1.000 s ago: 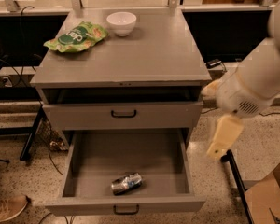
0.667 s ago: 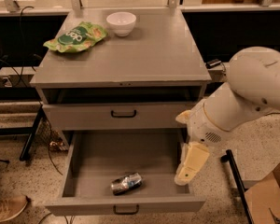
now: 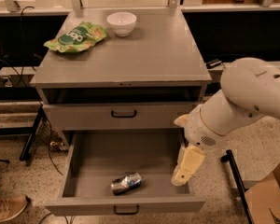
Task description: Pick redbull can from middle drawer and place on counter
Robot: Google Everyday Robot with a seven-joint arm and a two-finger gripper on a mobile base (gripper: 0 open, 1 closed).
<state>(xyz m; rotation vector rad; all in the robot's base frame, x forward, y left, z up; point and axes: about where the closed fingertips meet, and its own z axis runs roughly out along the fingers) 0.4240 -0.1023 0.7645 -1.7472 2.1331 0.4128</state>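
The redbull can (image 3: 126, 183) lies on its side on the tray of the open middle drawer (image 3: 107, 155), near its front wall. The drawer is pulled out below a shut grey drawer front with a black handle (image 3: 123, 114). My gripper (image 3: 186, 168) hangs from the white arm over the drawer's right side, right of the can and apart from it. The counter (image 3: 149, 55) is the flat grey top of the cabinet above.
A green snack bag (image 3: 76, 36) and a white bowl (image 3: 122, 22) sit at the back left of the counter. A black frame leg (image 3: 235, 181) stands right of the drawer, and a cardboard box (image 3: 268, 199) is at the bottom right. A shoe (image 3: 7, 208) is at the bottom left.
My arm has swung left and down, bringing the gripper from beside the cabinet to over the right part of the open drawer. The can has not moved.
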